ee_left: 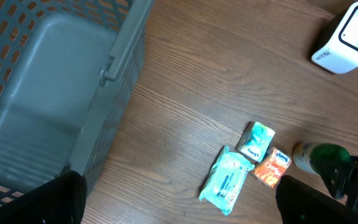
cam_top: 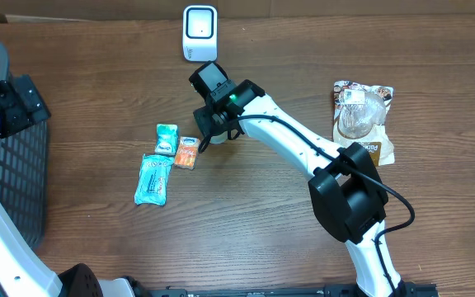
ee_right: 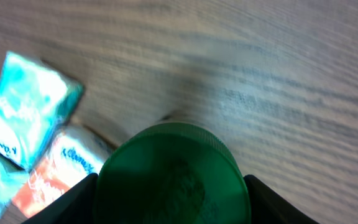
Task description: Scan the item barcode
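Tabletop (cam_top: 97,66) with one item for scanning: a single green bottle (ee_left: 321,157), just right of the packets and below the scanner, near the middle of the surface.

Orientation: the round green cap (ee_right: 173,168) faces straight into the right wrist camera, so the bottle's long axis runs along that line of sight, away from the camera and toward the wood. It appears to stand upright, cap uppermost. From the left wrist view its pale end lies nearest the orange packet. No barcode can be made out.

Right tool (ee_right: 171,190): reaches down over the bottle, one finger on each side of the cap. Whether the fingers press on it I cannot tell.

Left tool (ee_left: 179,193): jaws spread wide and holding nothing, hanging beside the basket, well apart from the bottle.

Counts:
- one white scanner (cam_top: 199,33), at the far edge
- three small packets: a teal one (cam_top: 166,139), an orange one (cam_top: 187,153) just beside it, and a larger light-blue one (cam_top: 152,179) below them
- one brown-and-white pouch (cam_top: 363,121) on the right
- one grey mesh basket (ee_left: 42,93) on the left
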Controlling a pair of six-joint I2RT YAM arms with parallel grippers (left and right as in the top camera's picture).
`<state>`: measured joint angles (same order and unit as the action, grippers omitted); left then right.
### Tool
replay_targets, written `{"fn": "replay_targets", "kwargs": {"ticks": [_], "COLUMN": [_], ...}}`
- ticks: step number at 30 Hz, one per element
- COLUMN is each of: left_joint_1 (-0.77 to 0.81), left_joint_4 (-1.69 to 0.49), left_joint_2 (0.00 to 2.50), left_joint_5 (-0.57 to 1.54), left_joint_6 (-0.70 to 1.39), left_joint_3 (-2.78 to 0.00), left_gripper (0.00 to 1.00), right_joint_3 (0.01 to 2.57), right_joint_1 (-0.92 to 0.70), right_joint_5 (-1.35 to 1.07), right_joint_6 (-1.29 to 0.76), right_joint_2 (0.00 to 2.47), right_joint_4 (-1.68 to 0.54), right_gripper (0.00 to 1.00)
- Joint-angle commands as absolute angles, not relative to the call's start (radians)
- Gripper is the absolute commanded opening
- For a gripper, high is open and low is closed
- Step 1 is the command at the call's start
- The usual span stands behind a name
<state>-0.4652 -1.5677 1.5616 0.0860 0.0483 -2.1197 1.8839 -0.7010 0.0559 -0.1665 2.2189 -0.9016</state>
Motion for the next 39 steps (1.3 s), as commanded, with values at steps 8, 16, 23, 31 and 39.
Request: {"fn": "replay_targets", "kwargs": {"ticks": [8, 16, 23, 31, 39], "left_joint_1": [-0.464, -0.464, -0.464, -0.464, -0.464], "left_joint_4": [-1.567, -1.567, -1.567, -1.567, -1.567], "left_joint_2": [1.565, 1.565, 1.565, 1.565, 1.565], "left_joint_5": [0.097, 0.097, 0.097, 0.097, 0.097], "left_joint_6": [0.033, 0.033, 0.033, 0.033, 0.033], "left_joint_3": [-2.13, -2.13, -2.13, -2.13, -2.13], "left_gripper": [1.0, 1.0, 1.0, 1.0, 1.0], "right_joint_3": [1.983, 1.944, 1.854, 1.774, 1.911], "right_joint_1": [-0.699, -0.696, -0.69, -0.665, -0.617], "right_joint_5": [-0.173, -0.185, -0.212, -0.227, -0.192], "right_joint_6": [0.443, 0.847, 1.103, 1.003, 0.456], "right_joint_2": [2.097, 2.097, 2.104, 2.104, 2.098], "right_joint_4": [-1.133, -1.233, -1.181, -1.079, -1.097], "right_gripper": [0.59, 0.6, 0.59, 0.88, 1.0]}}
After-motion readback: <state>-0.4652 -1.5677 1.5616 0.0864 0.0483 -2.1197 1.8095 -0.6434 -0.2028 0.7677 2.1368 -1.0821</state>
